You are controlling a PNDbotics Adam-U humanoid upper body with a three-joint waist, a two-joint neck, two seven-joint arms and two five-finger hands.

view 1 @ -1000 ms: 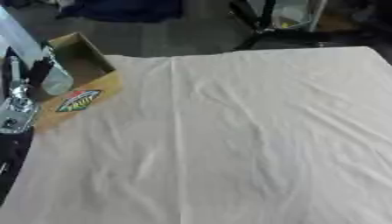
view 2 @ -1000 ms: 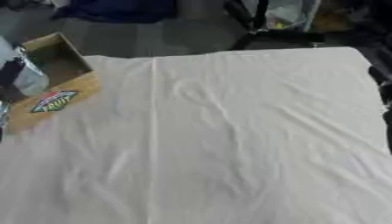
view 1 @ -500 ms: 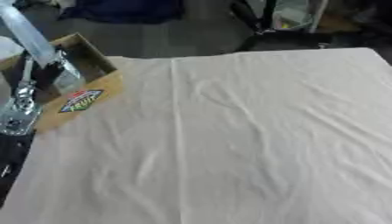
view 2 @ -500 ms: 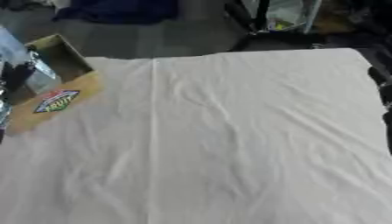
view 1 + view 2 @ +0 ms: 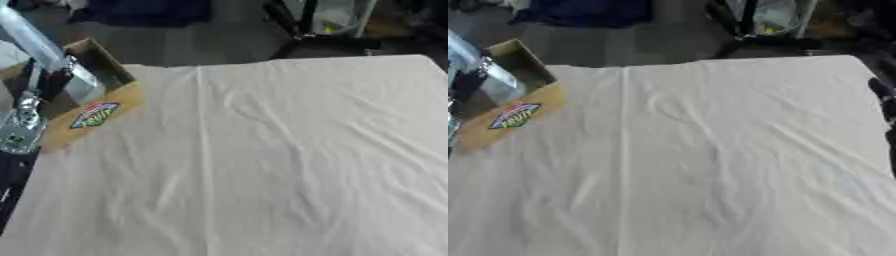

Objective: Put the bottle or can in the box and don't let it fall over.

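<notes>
A creased white cloth (image 5: 262,160) covers the table; dark clutter (image 5: 149,10) lies beyond.

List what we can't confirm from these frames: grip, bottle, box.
- Left hand: blurred dark shape at the box; whether its fingers are shut on the bottle is unclear.
- Bottle base: hidden behind the box's near wall, so upright contact can't be told.
- Box's left end: covered by the arm in left eye view, cut by the edge in right eye view.
- Label: too blurred to read beyond "FRUIT".
- Right hand: cut by the edge in right eye view.

Bottle (image 5: 496,82) inside cardboard box (image 5: 522,107)
</notes>
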